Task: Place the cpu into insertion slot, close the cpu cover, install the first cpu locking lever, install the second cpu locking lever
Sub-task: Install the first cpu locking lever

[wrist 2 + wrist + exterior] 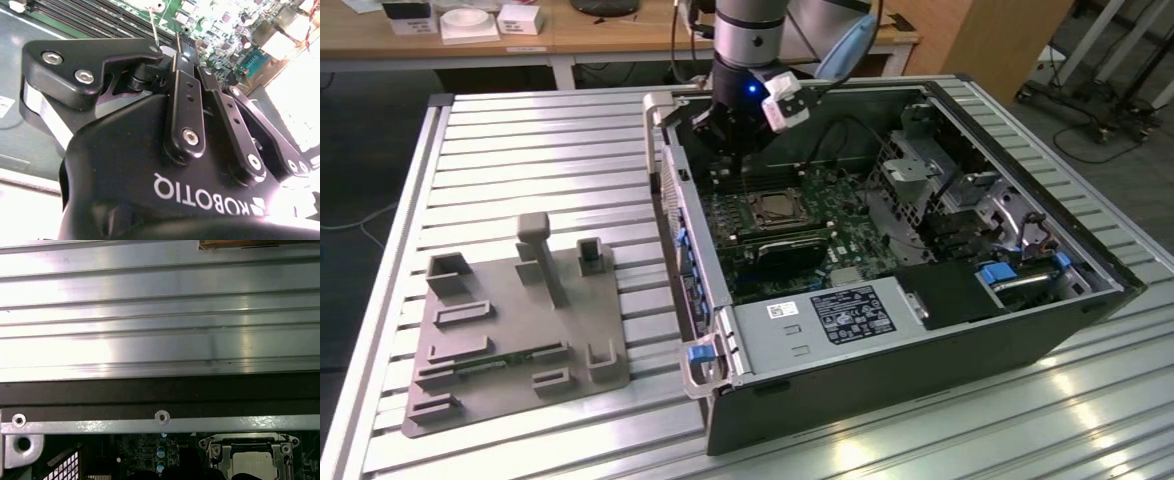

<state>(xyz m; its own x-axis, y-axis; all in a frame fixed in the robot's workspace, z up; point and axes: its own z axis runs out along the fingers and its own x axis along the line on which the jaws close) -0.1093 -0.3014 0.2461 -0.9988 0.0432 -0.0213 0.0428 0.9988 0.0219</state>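
The cpu (783,207) lies flat on the motherboard inside the open computer case, its silvery face (252,465) showing through the window of the cpu cover (250,442). The cover lies down around the chip. The insertion slot is hidden beneath them. My gripper (724,140) hangs inside the case, just beyond the socket's far corner on the exterior view's left. In the second wrist view the gripper (175,50) has its fingers pressed together. A thin pale wire (154,27) rises right beside the tips, and I cannot tell whether it is clamped.
The case's side wall (670,200) stands close to my gripper. Long memory slots (100,15) run beneath it. A silver-grey labelled box (854,312) and a drive cage (934,170) fill the case's other parts. A grey fixture block (507,320) rests on the slatted table (520,150).
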